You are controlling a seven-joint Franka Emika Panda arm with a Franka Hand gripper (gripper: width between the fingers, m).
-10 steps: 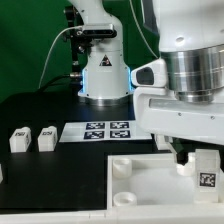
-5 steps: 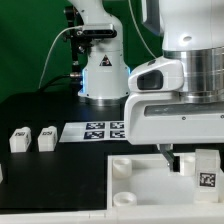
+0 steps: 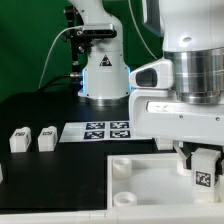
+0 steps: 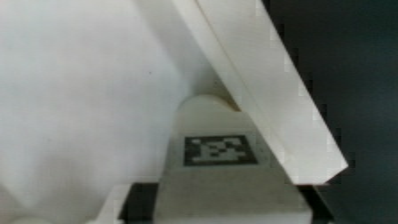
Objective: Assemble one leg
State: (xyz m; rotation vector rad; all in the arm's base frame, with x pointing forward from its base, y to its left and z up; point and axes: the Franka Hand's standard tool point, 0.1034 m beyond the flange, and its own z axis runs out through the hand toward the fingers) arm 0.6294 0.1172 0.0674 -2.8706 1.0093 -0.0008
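Note:
My gripper (image 3: 203, 165) is shut on a leg (image 3: 203, 177), a small white block with a black-and-white tag on its face. It holds the leg upright at the right-hand corner of the large white square piece (image 3: 145, 190) in the exterior view. In the wrist view the leg (image 4: 219, 150) runs up between the dark pads (image 4: 146, 200), with the square piece (image 4: 89, 90) behind it. I cannot tell whether the leg's lower end touches the piece. Two more legs (image 3: 18, 140) (image 3: 46, 138) stand on the black table at the exterior view's left.
The marker board (image 3: 108, 130) lies on the table in front of the robot base (image 3: 103, 75). The square piece has round corner sockets (image 3: 122, 168) on its near-left side. The black table surface (image 4: 347, 60) shows beyond the piece's edge.
The wrist housing shifted a little to the left and then back to the right. The leg stayed at about the same spot over the square piece, and my gripper has just closed on it.

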